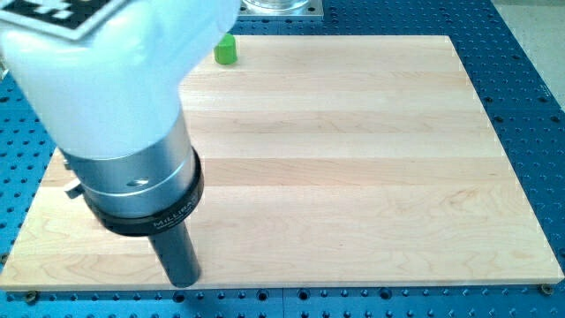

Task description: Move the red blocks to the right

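We see a pale wooden surface point(353, 177), made of long planks whose grain runs from the view's left to the view's right, lying on a blue perforated base point(530, 106) that shows along the view's right, bottom and left. The surface's right edge slants outward toward the view's bottom, and its bottom edge runs nearly level just above the frame's lower border. Most of the wood from the middle to the view's right lies bare. Our arm point(115, 97) fills the view's upper left: a smooth white housing, then a brushed metal cylinder, then a black collar with small lettering, and below that the straight dark rod. My tip point(184, 283) sits at the surface's bottom edge, left of centre, and the rod leans slightly toward the view's right as it descends. There is no claw on this arm, so we have no open or closed state to tell. The only block we can make out is a green block point(226, 50), a small rounded, cylinder-like piece near the surface's top edge, just beside the white housing and well apart from my tip. We cannot see any red blocks; whether they lie hidden behind the arm we cannot tell, so their direction and long axis cannot be given.
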Robot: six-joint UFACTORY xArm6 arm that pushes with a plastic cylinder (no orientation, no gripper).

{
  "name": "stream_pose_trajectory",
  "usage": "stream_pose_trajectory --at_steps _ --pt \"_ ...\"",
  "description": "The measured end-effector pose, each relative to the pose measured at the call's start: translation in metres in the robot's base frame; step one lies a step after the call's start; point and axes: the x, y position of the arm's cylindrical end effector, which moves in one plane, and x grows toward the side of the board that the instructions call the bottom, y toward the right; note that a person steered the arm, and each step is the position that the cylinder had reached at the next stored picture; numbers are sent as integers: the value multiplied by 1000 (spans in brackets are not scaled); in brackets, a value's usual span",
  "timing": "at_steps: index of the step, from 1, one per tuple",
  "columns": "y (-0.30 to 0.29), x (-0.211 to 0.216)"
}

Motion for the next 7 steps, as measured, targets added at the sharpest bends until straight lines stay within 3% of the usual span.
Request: stream_pose_trajectory --at_steps 3,5,6,7 --pt "-29 -1" --pt "-153 -43" --pt "-158 -47" --pt "-122 -41"
